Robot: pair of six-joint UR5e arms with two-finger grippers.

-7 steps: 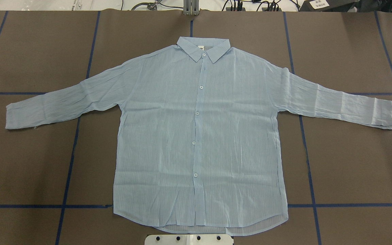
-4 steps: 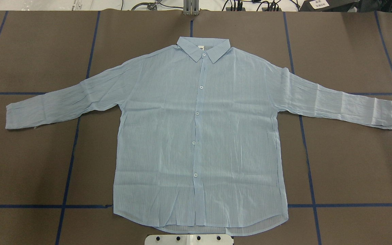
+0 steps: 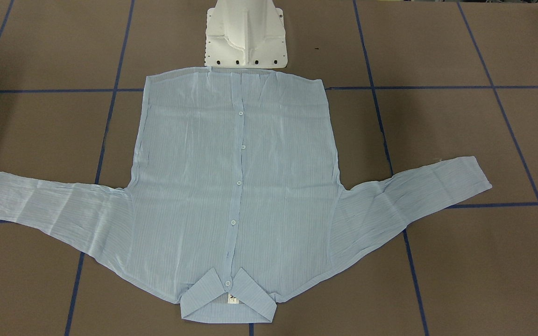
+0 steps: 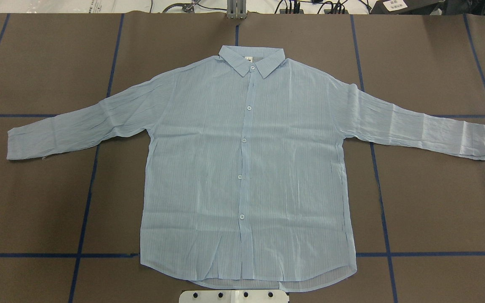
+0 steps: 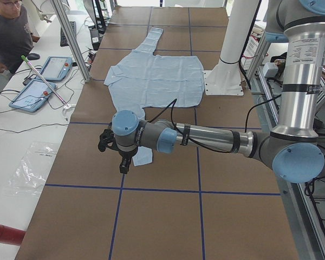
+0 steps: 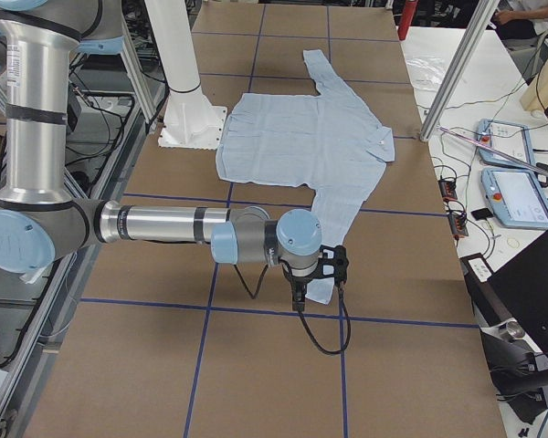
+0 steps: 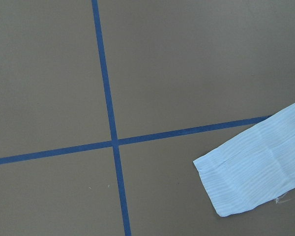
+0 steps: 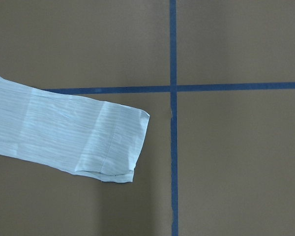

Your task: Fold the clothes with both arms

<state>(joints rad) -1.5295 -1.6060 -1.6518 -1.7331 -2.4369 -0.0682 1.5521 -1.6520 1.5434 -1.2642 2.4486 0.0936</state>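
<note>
Bright, even light is falling from above on the shirt [image 4: 242, 168], raising a faint sheen on its creases. A soft shadow is lying beside its cuff [image 8: 120, 142]. Everything is looking sharp.

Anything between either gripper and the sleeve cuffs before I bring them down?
Nothing visible. The left gripper hangs by the left-side cuff, the right gripper by the right-side cuff. Both wrist views show only bare table and blue tape lines around the cuffs.

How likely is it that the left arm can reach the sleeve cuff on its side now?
Probably yes: the left gripper hangs just beside that cuff, above the table, and nothing covers the cuff.
</note>
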